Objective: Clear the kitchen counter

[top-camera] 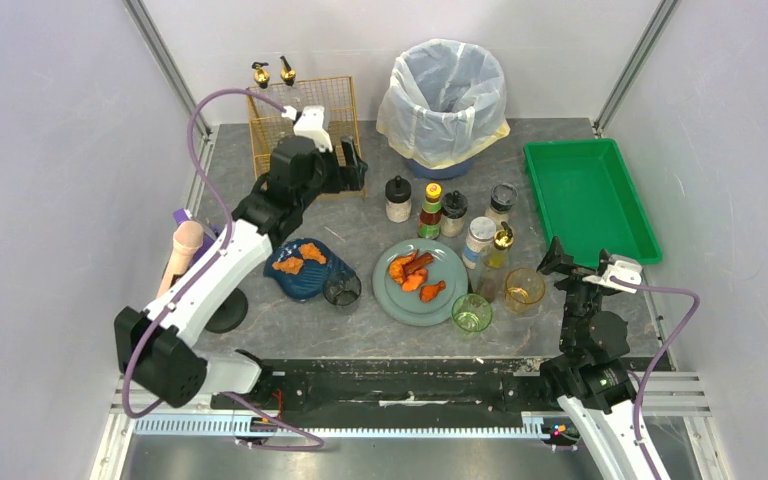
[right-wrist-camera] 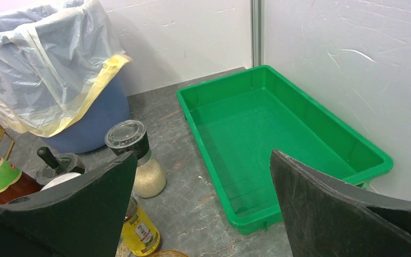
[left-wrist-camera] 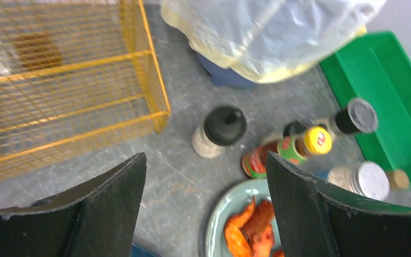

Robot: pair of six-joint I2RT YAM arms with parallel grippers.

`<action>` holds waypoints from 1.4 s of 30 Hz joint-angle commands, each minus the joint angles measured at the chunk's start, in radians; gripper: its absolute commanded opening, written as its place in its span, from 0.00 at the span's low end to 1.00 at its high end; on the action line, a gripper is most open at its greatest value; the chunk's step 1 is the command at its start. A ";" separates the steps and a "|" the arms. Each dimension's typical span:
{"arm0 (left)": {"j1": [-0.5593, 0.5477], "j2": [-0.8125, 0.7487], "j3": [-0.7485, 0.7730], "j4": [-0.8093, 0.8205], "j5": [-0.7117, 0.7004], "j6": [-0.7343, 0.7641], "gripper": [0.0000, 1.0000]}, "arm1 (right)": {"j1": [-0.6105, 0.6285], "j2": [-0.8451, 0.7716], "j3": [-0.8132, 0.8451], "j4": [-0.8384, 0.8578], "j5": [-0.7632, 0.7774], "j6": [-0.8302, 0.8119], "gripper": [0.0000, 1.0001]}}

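The kitchen counter (top-camera: 360, 235) is a dark grey veined slab. On it stand a grey-green plate (top-camera: 440, 262) of orange chicken wings, a blue plate (top-camera: 308, 284) with more wings, a cluster of spice jars and sauce bottles (top-camera: 432, 210), and three glasses (top-camera: 471, 313). My left gripper (top-camera: 350, 165) hovers open by the yellow wire basket (top-camera: 302, 125), nothing between its fingers. In the left wrist view the left gripper (left-wrist-camera: 206, 160) looks down on bare counter, a black-lidded jar (left-wrist-camera: 220, 131) and the plate (left-wrist-camera: 219, 214). My right gripper (top-camera: 557, 258) is open and holds nothing, beside the green tray (top-camera: 585, 198).
A blue bin lined with a clear bag (top-camera: 447, 100) stands at the back centre. The right wrist view shows the green tray (right-wrist-camera: 278, 134) hollow and bare, with a rice-filled jar (right-wrist-camera: 139, 160) and a yellow oil bottle (right-wrist-camera: 139, 230) to its left. A pink object (top-camera: 182, 255) sits at the far left.
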 commanded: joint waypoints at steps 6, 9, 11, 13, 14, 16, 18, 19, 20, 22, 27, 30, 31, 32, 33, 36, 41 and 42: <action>-0.143 -0.142 -0.221 0.191 0.284 0.019 0.87 | 0.001 -0.168 0.042 0.002 -0.008 0.012 0.98; -0.215 -0.147 -0.278 0.272 0.326 0.067 0.87 | 0.001 -0.168 0.042 0.004 -0.008 0.012 0.98; -0.260 -0.144 -0.322 0.348 0.351 0.092 0.87 | 0.002 -0.168 0.042 0.008 -0.012 0.013 0.98; -0.305 -0.133 -0.354 0.405 0.371 0.124 0.87 | 0.002 -0.168 0.042 0.012 -0.026 0.015 0.98; -0.333 -0.126 -0.367 0.430 0.380 0.142 0.87 | 0.002 -0.168 0.041 0.013 -0.028 0.016 0.98; -0.376 -0.107 -0.387 0.478 0.381 0.176 0.87 | 0.002 -0.168 0.040 0.012 -0.023 0.013 0.98; -0.411 -0.083 -0.398 0.521 0.373 0.199 0.88 | 0.002 -0.168 0.042 0.008 -0.022 0.015 0.98; -0.425 -0.075 -0.406 0.551 0.373 0.210 0.88 | 0.002 -0.168 0.043 0.008 -0.023 0.016 0.98; -0.445 -0.066 -0.417 0.587 0.373 0.226 0.88 | 0.002 -0.168 0.044 0.006 -0.022 0.017 0.98; -0.467 -0.051 -0.440 0.662 0.386 0.258 0.89 | 0.003 -0.168 0.044 0.004 -0.022 0.020 0.98; -0.485 0.038 -0.445 0.816 0.471 0.316 0.89 | 0.005 -0.168 0.051 -0.001 -0.021 0.022 0.98; -0.485 0.102 -0.430 0.900 0.516 0.337 0.89 | 0.011 -0.168 0.053 -0.002 -0.016 0.024 0.98; -0.485 0.122 -0.411 0.905 0.528 0.356 0.89 | 0.011 -0.168 0.054 -0.002 -0.013 0.025 0.98; -0.484 0.147 -0.393 0.905 0.536 0.360 0.89 | 0.014 -0.168 0.053 -0.001 -0.011 0.025 0.98; -0.484 0.173 -0.374 0.905 0.548 0.363 0.89 | 0.015 -0.168 0.053 -0.002 -0.010 0.024 0.98; -0.485 0.232 -0.330 0.933 0.593 0.358 0.89 | 0.019 -0.168 0.053 -0.001 -0.009 0.023 0.98; -0.486 0.329 -0.264 0.958 0.634 0.369 0.89 | 0.024 -0.168 0.051 -0.002 0.001 0.021 0.98; -0.486 0.342 -0.257 0.964 0.638 0.375 0.89 | 0.025 -0.168 0.053 -0.001 0.001 0.020 0.98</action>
